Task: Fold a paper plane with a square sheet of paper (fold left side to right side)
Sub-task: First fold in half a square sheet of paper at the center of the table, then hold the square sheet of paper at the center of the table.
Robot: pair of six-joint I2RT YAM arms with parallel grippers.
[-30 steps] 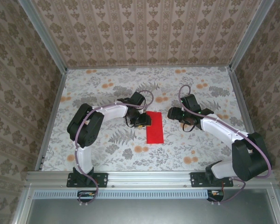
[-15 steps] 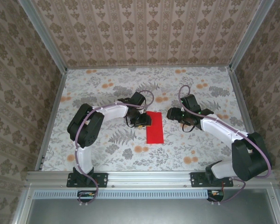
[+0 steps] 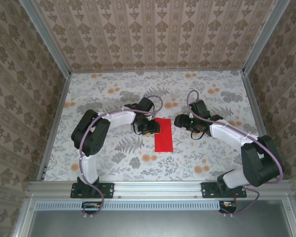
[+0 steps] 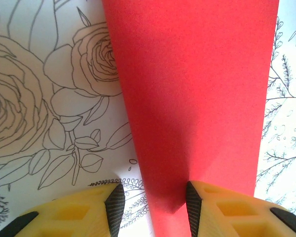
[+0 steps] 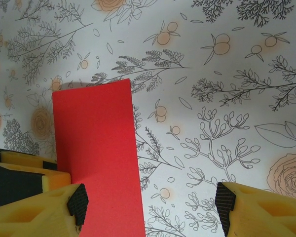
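At the left edge of the square sheet of paper (image 3: 164, 136), the left fingers (image 3: 149, 129) are found unmoved from a second ago. They are held partly apart, one over the tablecloth (image 4: 49, 98) just left of the sheet and the other over its red surface, with nothing clamped between them; whether the sheet is being pressed down cannot be told. The sheet itself is unchanged, laid flat on the table (image 3: 113, 94) as a narrow red rectangle between the two sets of fingers. To the right of the sheet, the right fingers (image 3: 179, 121) are spread wide and have been brought slightly nearer its far right corner. From this the left-to-right fold is judged done, and a second contact for the next crease is judged to be in preparation. One sheet is counted, two arms, and two fingers on each.
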